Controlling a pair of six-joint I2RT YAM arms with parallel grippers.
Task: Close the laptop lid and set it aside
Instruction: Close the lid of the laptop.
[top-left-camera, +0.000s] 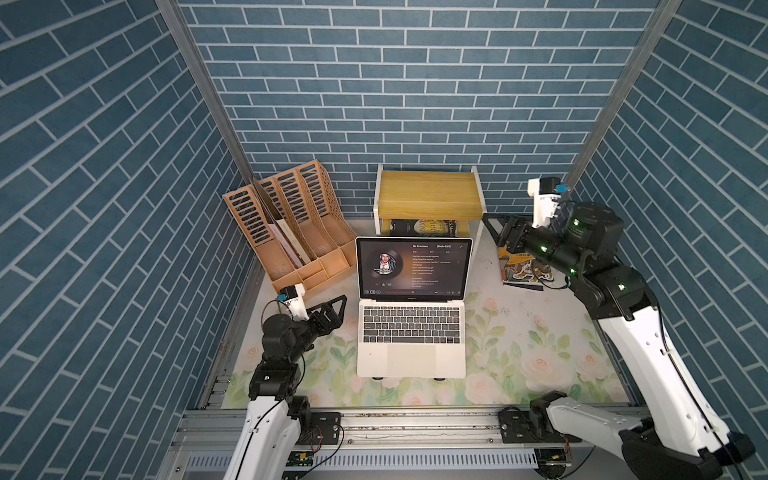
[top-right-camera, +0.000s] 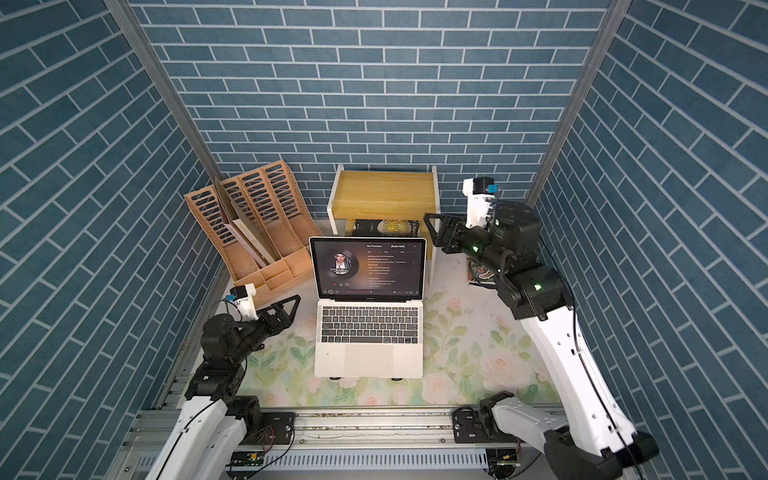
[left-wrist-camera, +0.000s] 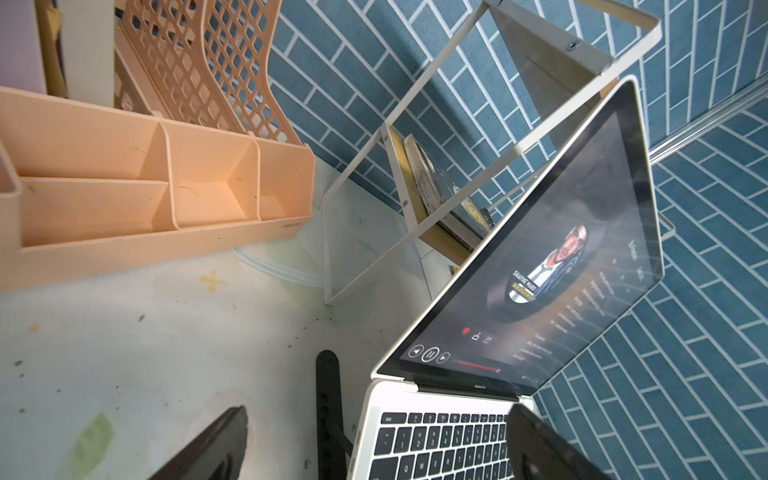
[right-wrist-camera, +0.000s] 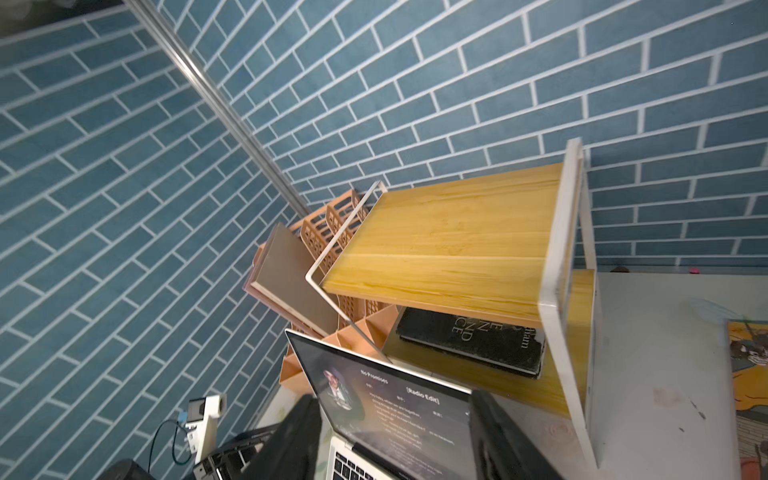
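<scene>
You are working on the first step: the lid is not yet down.

Nearest you, the slim silver laptop (top-left-camera: 411, 355) with black keys is sitting mid-way across the floral-patterned bench (top-left-camera: 523, 332), propped on a black folding stand (left-wrist-camera: 327, 399). Just beside its left edge, your left hand (top-left-camera: 336, 309) is hovering low with its fingers spread wide, grasping nothing.

Further back, the laptop lid (top-left-camera: 413, 268), a thin silver panel with a lit, black-bezelled screen, is standing open and leaning a little back. Your right hand (top-left-camera: 493, 230) is hanging just beside the lid's upper right corner. Its fingers are apart, nothing is gripped, and it is not touching the panel in either top view.

Close behind the lid, a white-framed shelf (top-left-camera: 428, 195) with a yellow wooden top is sheltering a dark book (top-left-camera: 424, 226).

The next move probably calls for putting the right hand behind the lid's top edge and pressing it forward and down. You will likely be threading between the lid and the shelf frame, so room looks tight. Keep the left hand off the keys while the lid is folding.
</scene>
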